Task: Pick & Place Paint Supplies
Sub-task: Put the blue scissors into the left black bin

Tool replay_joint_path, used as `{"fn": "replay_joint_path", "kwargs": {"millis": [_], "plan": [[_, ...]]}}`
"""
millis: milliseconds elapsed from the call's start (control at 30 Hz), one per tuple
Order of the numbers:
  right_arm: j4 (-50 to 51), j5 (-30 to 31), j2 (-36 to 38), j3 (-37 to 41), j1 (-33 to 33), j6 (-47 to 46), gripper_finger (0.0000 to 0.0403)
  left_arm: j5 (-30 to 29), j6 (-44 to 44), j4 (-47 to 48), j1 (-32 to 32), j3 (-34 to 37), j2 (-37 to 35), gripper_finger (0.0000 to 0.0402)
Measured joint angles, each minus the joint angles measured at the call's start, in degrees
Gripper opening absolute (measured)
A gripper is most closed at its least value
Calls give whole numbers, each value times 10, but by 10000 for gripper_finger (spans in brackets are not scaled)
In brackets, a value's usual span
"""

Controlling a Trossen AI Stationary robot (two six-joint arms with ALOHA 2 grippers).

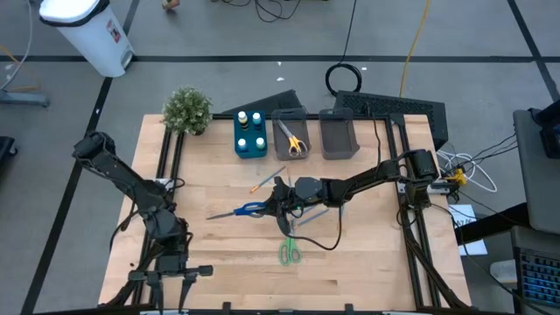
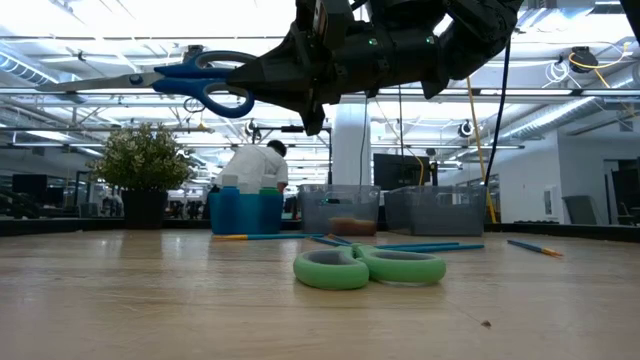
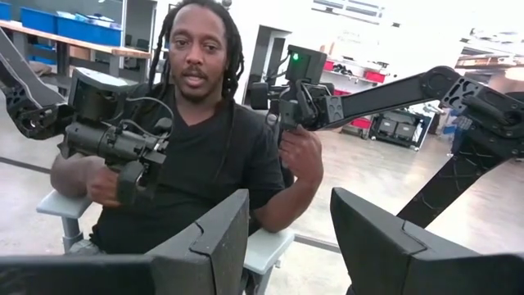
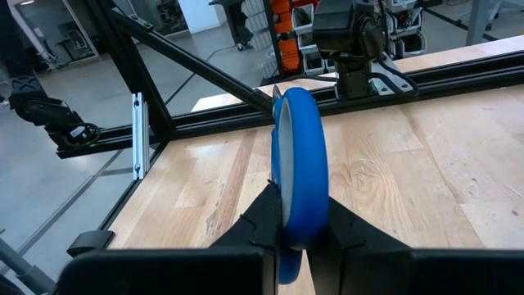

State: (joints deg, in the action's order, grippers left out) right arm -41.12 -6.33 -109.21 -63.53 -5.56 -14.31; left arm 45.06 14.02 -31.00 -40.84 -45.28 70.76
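Right claw (image 1: pixel 278 206): over the middle of the wooden surface (image 1: pixel 367 254); clenched on the handles of the blue scissors (image 1: pixel 248 210); in the right wrist view a blue handle loop (image 4: pixel 299 168) sits pinched between the two dark fingers
Blue scissors: lifted clear of the surface, level, blades pointing toward the left arm's side
Green scissors (image 1: pixel 290 252): lying flat on the surface, nearer the front edge than the right claw
Brushes (image 2: pixel 428 246): lying on the surface under and just behind the right claw
Blue bin (image 1: pixel 251 145): at the back, holding bottles (image 1: pixel 250 128); beside a grey bin (image 1: pixel 291 133) with orange-handled scissors (image 1: pixel 293 143) inside; a second grey bin (image 1: pixel 339 136) next to that
Left claw (image 3: pixel 282 238): parked at the front left corner; fingers spread apart, gripping nothing
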Motion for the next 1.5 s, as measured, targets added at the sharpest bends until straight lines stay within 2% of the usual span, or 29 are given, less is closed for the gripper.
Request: {"fn": "replay_joint_path", "kwargs": {"millis": [767,967,1067,1267,1367,1500], "plan": [[6,0,0,-1,1,4,19,-3,0,13,18,0,0,182],[115,15,70,0,15,57,19,-15,0,13,37,0,0,182],[174,74,118,7,22,106,19,-21,1,15,49,0,0,182],[309,252,206,9,45,186,19,-22,2,34,75,0,0,182],[360,338,231,9,63,212,19,-22,2,42,87,0,0,182],[377,406,239,9,95,278,19,-22,3,44,102,0,0,182]]}}
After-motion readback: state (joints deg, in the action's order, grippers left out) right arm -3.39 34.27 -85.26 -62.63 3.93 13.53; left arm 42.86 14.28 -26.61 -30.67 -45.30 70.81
